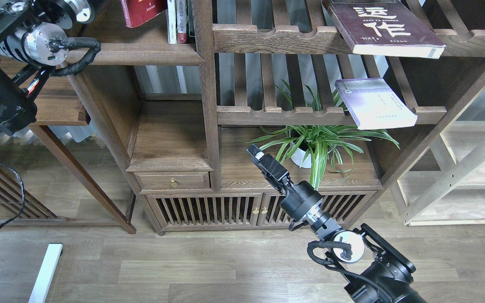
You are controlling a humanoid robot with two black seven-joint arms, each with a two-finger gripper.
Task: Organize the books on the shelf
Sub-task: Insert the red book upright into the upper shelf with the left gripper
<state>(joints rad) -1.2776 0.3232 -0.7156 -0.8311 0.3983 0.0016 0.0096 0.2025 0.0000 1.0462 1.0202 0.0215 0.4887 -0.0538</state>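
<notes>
The red book (138, 11) leans on the solid dark-brown shelf (141, 55) at the top left, cut off by the frame's top edge, beside thin upright white- and red-spined books (178, 21). The maroon book (383, 27) with white characters lies on the top slatted shelf at the right, overhanging its front rail. The lavender-white book (375, 103) lies on the lower slatted shelf, also overhanging. My left arm (44, 38) rises past the shelf's left end; its gripper is above the frame. My right gripper (254, 152) hangs empty in front of the cabinet top, and its fingers cannot be told apart.
A potted spider plant (314, 145) stands on the cabinet top just right of my right gripper. A thick upright post (209, 97) divides the bookcase. A pale light-wood rack (465, 176) stands at the right. A small drawer (173, 181) and slatted doors are below.
</notes>
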